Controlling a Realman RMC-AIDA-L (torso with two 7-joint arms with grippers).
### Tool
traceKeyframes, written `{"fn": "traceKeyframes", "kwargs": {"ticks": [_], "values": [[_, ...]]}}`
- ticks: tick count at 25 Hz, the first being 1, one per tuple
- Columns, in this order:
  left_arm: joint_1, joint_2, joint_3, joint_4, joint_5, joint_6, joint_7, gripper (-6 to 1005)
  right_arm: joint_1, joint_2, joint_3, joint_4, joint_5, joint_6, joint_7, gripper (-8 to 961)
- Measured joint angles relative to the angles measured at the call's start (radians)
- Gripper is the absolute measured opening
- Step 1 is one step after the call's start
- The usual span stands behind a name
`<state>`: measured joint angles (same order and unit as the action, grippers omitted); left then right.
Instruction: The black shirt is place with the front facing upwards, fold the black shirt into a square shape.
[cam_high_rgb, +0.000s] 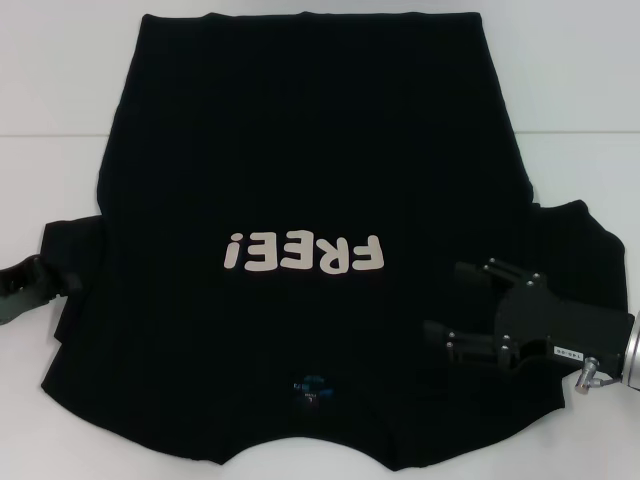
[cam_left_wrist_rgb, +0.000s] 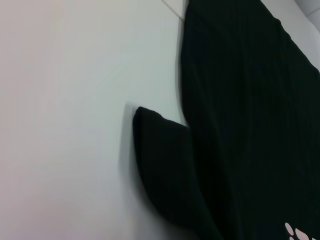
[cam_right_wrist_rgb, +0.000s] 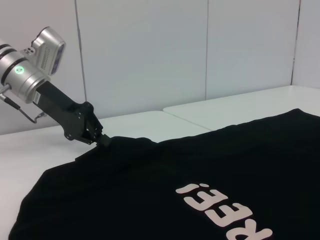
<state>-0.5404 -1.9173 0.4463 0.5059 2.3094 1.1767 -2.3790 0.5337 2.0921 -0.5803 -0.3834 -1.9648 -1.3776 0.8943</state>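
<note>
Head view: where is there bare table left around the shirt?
Bare white table borders the black shirt at both far corners and outside each sleeve. The sides are crowded: the left gripper at one sleeve, the right gripper over the other shoulder.

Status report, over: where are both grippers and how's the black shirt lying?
Left gripper at shirt's left sleeve, fingertips on cloth. Right gripper open over right sleeve side. Black shirt flat, print up, unfolded. Nothing in the way.

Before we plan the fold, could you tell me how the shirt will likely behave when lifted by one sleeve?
The shirt lies flat and thin, so it will probably drape limply. It dwarfs the left hand at its sleeve, so most would likely drag.
</note>
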Motion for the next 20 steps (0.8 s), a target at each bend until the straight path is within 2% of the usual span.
{"fn": "traceKeyframes", "kwargs": {"ticks": [6, 17, 20], "values": [[-0.006, 0.000, 0.021, 0.003, 0.003, 0.000, 0.009, 1, 0.000, 0.000, 0.001, 0.000, 0.000, 0.000, 0.000, 944], [0.000, 0.009, 0.015, 0.044, 0.012, -0.002, 0.005, 1, 0.001, 0.000, 0.005, 0.000, 0.000, -0.002, 0.000, 944], [0.006, 0.022, -0.005, 0.068, 0.034, -0.001, 0.001, 1, 0.002, 0.000, 0.005, 0.000, 0.000, -0.002, 0.000, 944]]}}
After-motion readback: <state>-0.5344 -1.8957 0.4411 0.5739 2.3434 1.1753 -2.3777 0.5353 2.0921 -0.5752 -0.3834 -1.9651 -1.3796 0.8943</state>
